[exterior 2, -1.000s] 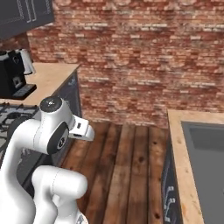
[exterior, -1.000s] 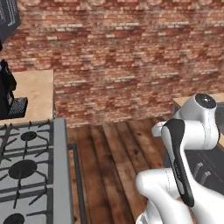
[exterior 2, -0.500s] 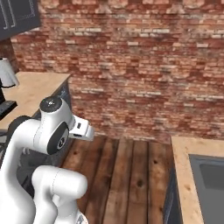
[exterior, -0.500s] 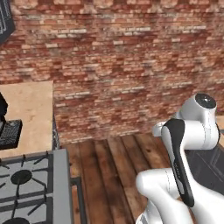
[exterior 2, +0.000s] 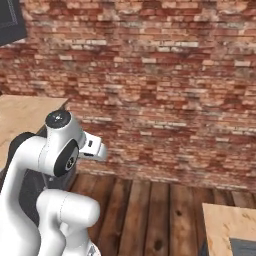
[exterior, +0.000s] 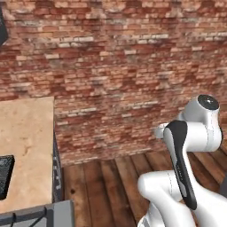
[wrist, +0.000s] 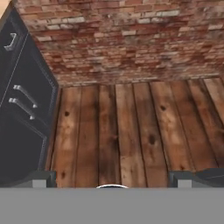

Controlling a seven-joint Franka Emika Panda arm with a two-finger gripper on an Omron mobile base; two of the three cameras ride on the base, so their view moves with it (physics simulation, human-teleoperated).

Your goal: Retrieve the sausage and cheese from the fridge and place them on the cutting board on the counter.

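Nothing fetched yet: gripper [wrist: 112,181] spread wide and empty over bare wooden floor [wrist: 131,127], facing brick wall [wrist: 131,39]

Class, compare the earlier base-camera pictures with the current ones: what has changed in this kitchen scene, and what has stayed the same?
The whole picture shifted, so the base, not the things, has moved: the stove and coffee machine slid out at the left, and the red brick wall now faces the cameras. Nothing was taken hold of or let go. The white arm keeps its folded pose, and the two-finger gripper stays open over the brown plank floor, beside the light tan counter.
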